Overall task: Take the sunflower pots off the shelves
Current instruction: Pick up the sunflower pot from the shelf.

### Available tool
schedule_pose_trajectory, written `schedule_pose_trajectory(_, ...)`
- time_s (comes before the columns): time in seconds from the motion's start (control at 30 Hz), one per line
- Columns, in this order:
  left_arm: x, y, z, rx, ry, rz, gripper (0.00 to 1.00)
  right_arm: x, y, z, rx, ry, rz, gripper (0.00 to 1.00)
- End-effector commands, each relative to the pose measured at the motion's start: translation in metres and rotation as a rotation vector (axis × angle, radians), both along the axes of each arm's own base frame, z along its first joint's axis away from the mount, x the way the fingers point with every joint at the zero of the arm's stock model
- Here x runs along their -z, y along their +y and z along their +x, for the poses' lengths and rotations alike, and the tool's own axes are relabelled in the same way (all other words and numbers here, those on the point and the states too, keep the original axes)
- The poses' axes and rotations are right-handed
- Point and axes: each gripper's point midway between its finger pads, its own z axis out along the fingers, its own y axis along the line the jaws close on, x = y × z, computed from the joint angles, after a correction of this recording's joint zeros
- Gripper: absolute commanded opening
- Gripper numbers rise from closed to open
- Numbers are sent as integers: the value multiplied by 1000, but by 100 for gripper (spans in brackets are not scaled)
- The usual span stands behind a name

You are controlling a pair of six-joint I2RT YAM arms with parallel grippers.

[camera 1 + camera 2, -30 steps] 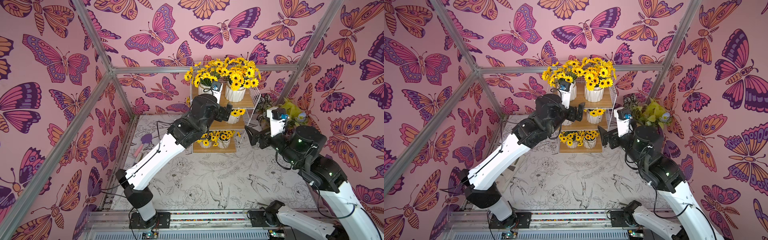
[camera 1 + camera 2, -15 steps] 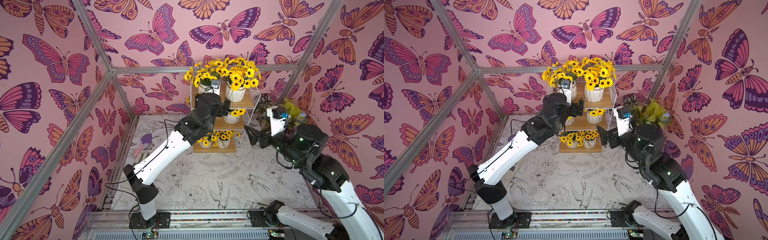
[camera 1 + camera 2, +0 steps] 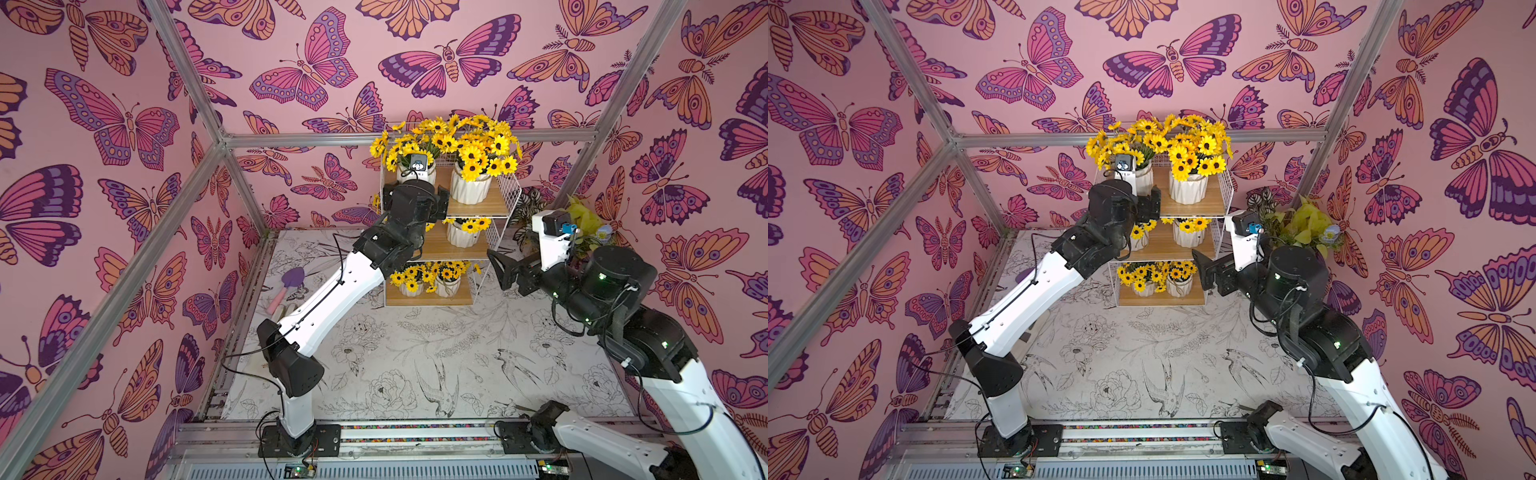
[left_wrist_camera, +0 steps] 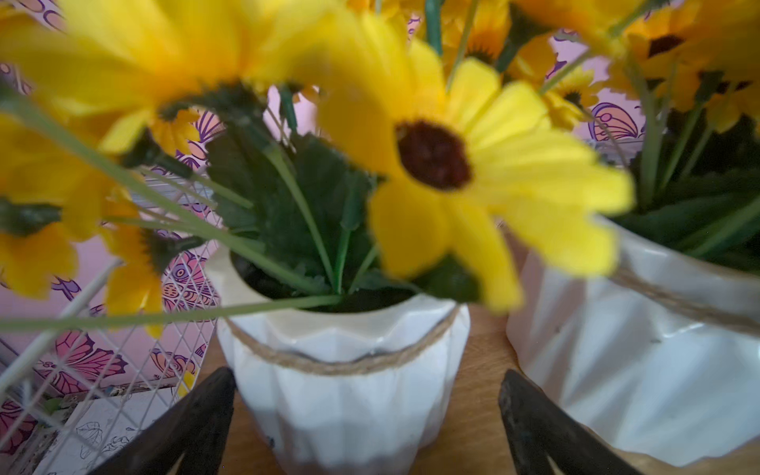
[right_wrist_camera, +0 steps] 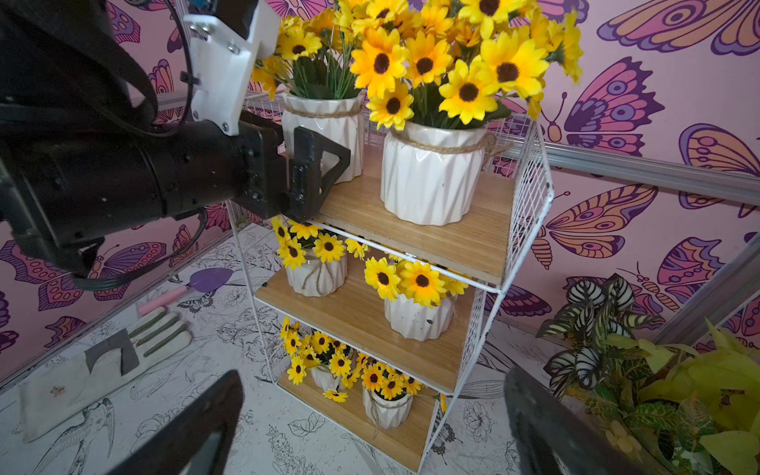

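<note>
The shelves stand at the back, with two sunflower pots on each of three boards. My left gripper is open at the top board. Its jaws straddle the left top sunflower pot, with a gap of bare wood on each side. The second top pot stands close beside one finger. My right gripper hangs open and empty off the shelves' right side, level with the top board. The middle pots and bottom pots stand untouched.
A pot of yellow-green foliage and a striped-leaf plant stand just right of the shelves, behind my right arm. A purple trowel and gloves lie at the mat's left. White wire grid walls the shelves' sides.
My left arm has reached forward, bringing its open gripper from in front of the top board to around the left top pot. The right arm has barely moved.
</note>
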Motion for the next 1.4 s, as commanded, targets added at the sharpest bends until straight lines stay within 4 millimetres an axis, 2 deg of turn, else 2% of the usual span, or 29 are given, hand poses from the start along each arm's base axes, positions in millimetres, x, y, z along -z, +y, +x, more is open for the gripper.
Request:
schedule_pose_trajectory(0.0, -2, -3, 11, 1, -28, -22, 100, -5, 2, -2, -10, -8, 7, 99)
schedule_pose_trajectory(0.5, 9, -2, 42, -36, -53, -39, 99, 2, 6, 2, -18, 9, 1, 99)
schedule_pose_trajectory(0.9, 14, -8, 45, 18, -48, -21, 70, 7, 6, 3, -10, 15, 11, 99)
schedule_pose_trajectory(1.1, -3, -8, 32, 74, -78, -43, 64, 8, 5, 5, -4, 14, 4, 99)
schedule_pose_trajectory(1.37, -35, 8, 8, 89, -131, -69, 63, 6, 3, 6, 9, 2, 8, 99)
